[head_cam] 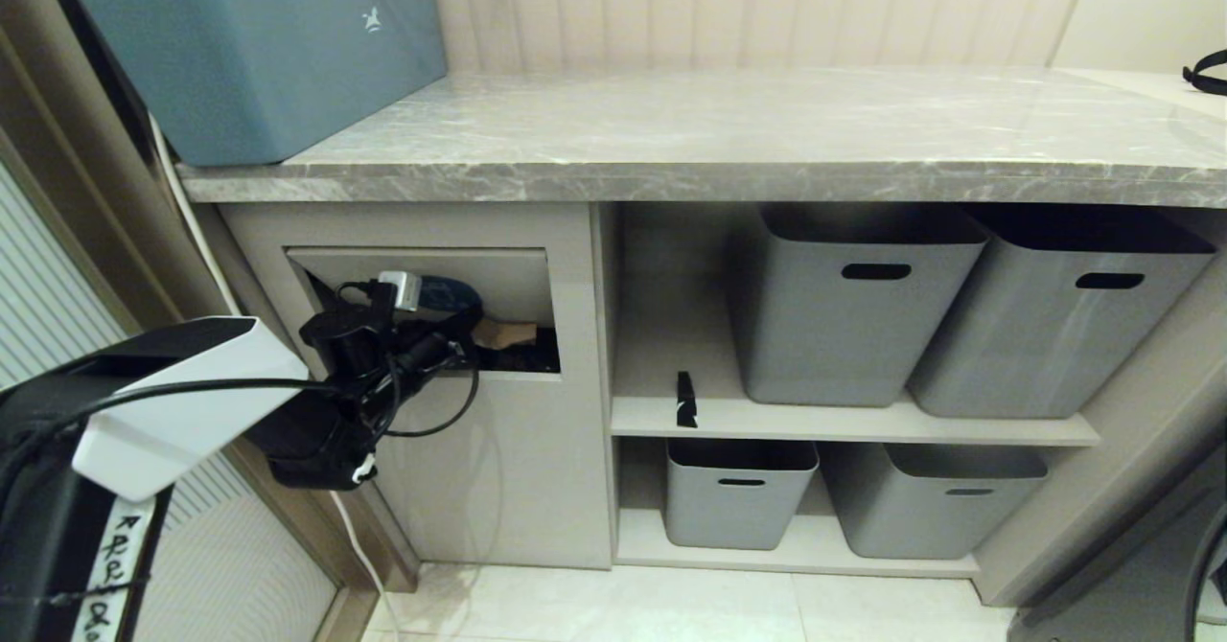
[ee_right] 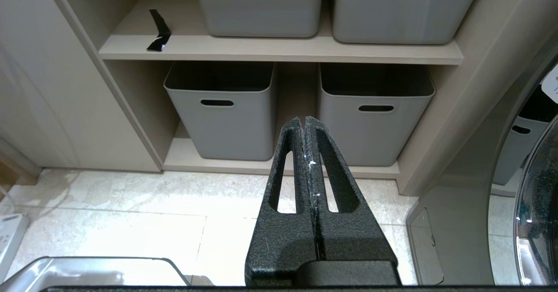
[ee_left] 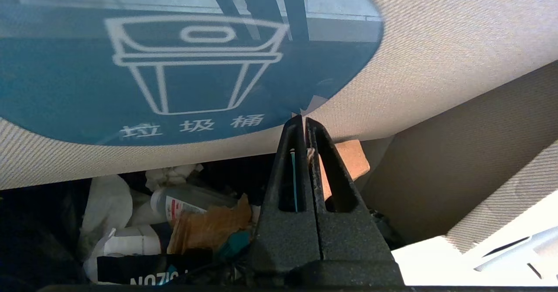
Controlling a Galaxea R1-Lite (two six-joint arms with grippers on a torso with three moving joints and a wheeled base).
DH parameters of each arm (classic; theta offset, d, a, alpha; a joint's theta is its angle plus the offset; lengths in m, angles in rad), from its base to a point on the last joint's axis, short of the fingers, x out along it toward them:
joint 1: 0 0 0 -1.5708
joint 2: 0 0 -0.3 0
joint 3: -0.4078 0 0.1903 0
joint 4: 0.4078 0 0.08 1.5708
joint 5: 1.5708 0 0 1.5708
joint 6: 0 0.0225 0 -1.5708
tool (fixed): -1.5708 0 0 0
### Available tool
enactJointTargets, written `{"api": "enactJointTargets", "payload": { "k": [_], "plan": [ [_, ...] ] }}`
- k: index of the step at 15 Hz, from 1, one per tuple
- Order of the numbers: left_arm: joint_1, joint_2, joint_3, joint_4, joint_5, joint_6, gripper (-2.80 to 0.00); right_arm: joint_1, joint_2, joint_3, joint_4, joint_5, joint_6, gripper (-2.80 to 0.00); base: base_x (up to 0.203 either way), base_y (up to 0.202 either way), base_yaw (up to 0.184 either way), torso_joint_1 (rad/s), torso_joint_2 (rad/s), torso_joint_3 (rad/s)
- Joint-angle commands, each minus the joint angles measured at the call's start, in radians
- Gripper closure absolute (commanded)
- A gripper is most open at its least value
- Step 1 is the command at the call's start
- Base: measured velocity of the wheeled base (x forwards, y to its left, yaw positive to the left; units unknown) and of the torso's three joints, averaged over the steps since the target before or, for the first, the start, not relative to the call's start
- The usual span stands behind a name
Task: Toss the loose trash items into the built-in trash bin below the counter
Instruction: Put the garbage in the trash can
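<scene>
Left claw (head_cam: 470, 335) was at the bin (head_cam: 498, 489), jaws pinched tight on the tan scrap (ee_left: 344, 159), its tip pressed to the tilted flap (ee_left: 436, 65) by the one blue sticker (ee_left: 87, 87). The scrap poked out sideways from the claw's tip, long axis across the fingers, over the rubbish inside. One black scrap (head_cam: 686, 400) lay on the upper shelf (head_cam: 844, 424), well off to the claw's side. Four grey tubs (head_cam: 844, 307), two per shelf. Right claw (ee_right: 304, 122) hung shut and empty above the floor (ee_right: 130, 209).
</scene>
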Motion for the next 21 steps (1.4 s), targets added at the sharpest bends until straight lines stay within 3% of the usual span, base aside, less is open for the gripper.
{"api": "enactJointTargets", "payload": {
  "k": [1,4,5,14,21],
  "plan": [
    [0.0,0.005,-0.003,-0.008,-0.001,-0.001,0.0,0.0,0.002,0.0,0.0,0.0,0.0,0.0,0.0,0.0,0.0,0.0,0.0,0.0],
    [0.003,0.008,-0.003,-0.008,-0.001,-0.001,0.0,0.0,0.002,0.0,0.0,0.0,0.0,0.0,0.0,0.0,0.0,0.0,0.0,0.0],
    [0.002,0.009,-0.002,-0.008,-0.001,-0.001,-2.8,0.0,0.002,0.0,0.0,0.0,0.0,0.0,0.0,0.0,0.0,0.0,0.0,0.0],
    [0.005,-0.026,0.028,-0.007,0.0,0.0,-2.8,0.0,0.002,0.0,0.0,0.0,0.0,0.0,0.0,0.0,0.0,0.0,0.0,0.0],
    [-0.001,-0.303,0.447,-0.052,0.004,-0.017,-2.8,0.0,0.002,0.0,0.0,0.0,0.0,0.0,0.0,0.0,0.0,0.0,0.0,0.0]
  ]
}}
